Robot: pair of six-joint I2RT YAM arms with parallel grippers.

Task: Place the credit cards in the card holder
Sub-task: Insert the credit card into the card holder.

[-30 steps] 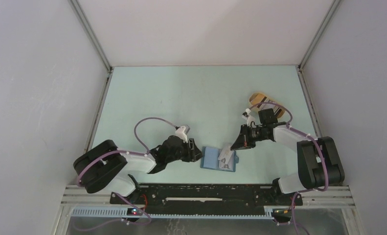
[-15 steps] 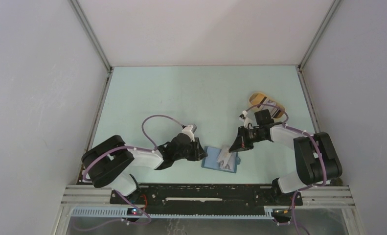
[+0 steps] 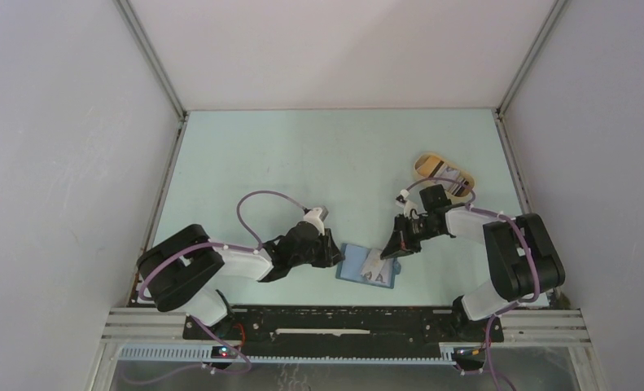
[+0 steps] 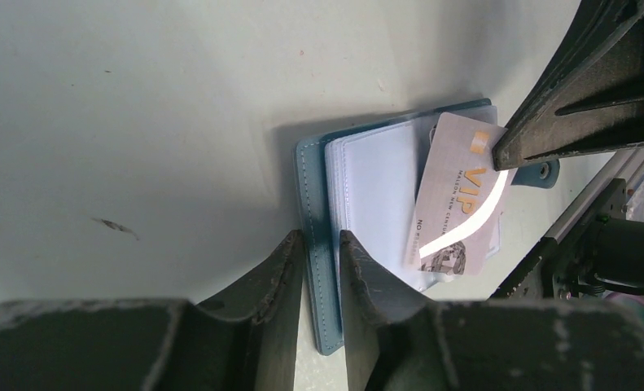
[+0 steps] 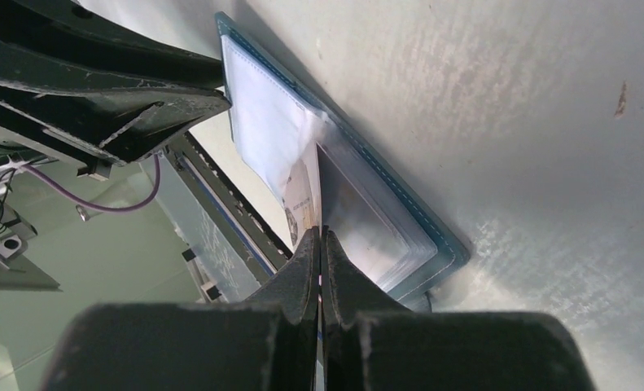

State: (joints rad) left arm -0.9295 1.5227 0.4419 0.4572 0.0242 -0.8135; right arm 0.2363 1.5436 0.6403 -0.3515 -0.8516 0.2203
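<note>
The card holder [image 3: 359, 267] lies open near the front of the table, a teal-blue wallet with pale inner pockets [image 4: 379, 191]. My left gripper [image 3: 335, 254] is at its left edge. In the left wrist view the jaws [image 4: 320, 244] press on both sides of the teal cover border [image 4: 310, 204]. My right gripper [image 3: 393, 247] is shut on a credit card [image 4: 457, 195], a whitish card with "VIP" lettering. It holds the card tilted, with the lower end against the pockets. The right wrist view shows the card [image 5: 302, 195] edge-on between shut fingertips [image 5: 321, 236], over the card holder [image 5: 383, 220].
A tan oval tray [image 3: 442, 173] with something dark in it stands behind the right arm. The black base rail [image 3: 343, 322] runs close in front of the card holder. Grey walls enclose the table on three sides.
The left arm has reached right to the card holder and its jaws have narrowed onto the cover edge. The right gripper has brought the card down and slightly left onto the pockets.
</note>
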